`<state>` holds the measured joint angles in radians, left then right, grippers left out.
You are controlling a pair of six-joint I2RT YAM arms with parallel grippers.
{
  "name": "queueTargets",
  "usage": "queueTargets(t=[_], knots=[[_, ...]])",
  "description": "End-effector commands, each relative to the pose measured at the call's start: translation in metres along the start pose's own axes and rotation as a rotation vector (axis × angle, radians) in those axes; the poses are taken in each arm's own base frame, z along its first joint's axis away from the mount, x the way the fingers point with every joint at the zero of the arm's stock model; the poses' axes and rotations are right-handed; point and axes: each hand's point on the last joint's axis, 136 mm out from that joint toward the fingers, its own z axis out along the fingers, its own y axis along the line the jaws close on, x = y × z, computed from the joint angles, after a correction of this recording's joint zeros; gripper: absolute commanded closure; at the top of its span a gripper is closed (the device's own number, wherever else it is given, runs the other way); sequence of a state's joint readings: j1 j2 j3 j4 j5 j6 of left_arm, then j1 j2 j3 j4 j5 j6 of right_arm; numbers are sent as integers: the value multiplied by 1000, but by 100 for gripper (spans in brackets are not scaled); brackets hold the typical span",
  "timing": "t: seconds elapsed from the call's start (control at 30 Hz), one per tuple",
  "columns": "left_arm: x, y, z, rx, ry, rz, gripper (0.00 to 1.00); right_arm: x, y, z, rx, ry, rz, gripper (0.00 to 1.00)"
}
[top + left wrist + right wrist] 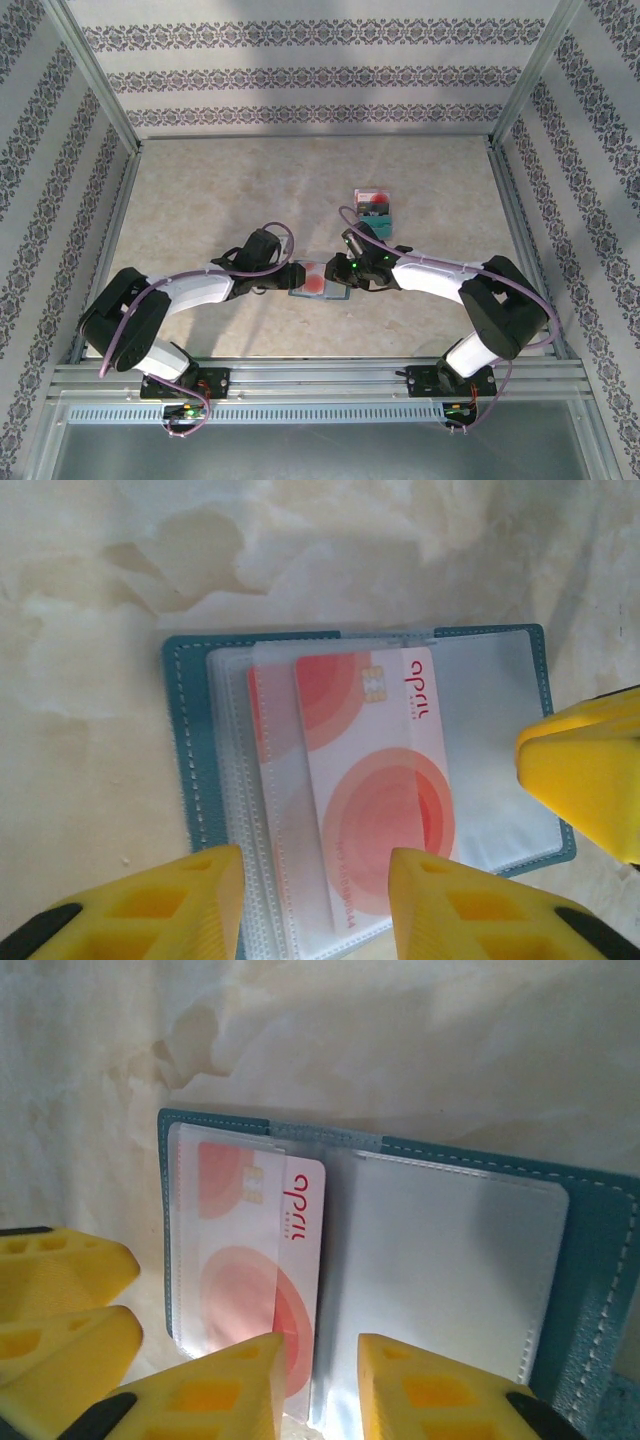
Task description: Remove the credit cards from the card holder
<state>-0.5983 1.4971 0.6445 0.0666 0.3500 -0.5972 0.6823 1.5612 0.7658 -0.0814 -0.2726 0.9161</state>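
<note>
Lower centre of the top view: the card holder [318, 282] lies open on the worktop [200, 200], a red card [375, 780] half out of its sleeve [275, 880]. The left gripper [312, 890] straddles that card's end, part open, clamping nothing visible; the right gripper [318, 1370] hovers part open, empty, at the fold. Pin the holder, pinch bare card only, slide flat. Loose cards [375, 207] lie farther up

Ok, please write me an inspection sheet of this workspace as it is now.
Surface: marbled beige table, no spills seen.
Job's things: card holder lies open; red card partly out of a clear sleeve; stack of loose cards farther back.
Clutter: nothing seen.
Grippers: left gripper and right gripper open, over the holder.
Cables: purple cables along both arms.
Surroundings: patterned walls, aluminium frame.
</note>
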Motion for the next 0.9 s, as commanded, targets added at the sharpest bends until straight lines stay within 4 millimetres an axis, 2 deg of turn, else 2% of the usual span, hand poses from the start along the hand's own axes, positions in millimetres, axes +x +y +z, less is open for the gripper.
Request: queueTargets(t=[0.0, 0.53, 0.87], knots=[[2, -10, 5, 52, -9, -17, 61, 3, 1, 6, -31, 16, 15, 71], [18, -3, 13, 56, 30, -63, 71, 9, -1, 25, -72, 55, 35, 73], [22, -3, 19, 68, 47, -92, 76, 9, 6, 26, -122, 57, 38, 77]])
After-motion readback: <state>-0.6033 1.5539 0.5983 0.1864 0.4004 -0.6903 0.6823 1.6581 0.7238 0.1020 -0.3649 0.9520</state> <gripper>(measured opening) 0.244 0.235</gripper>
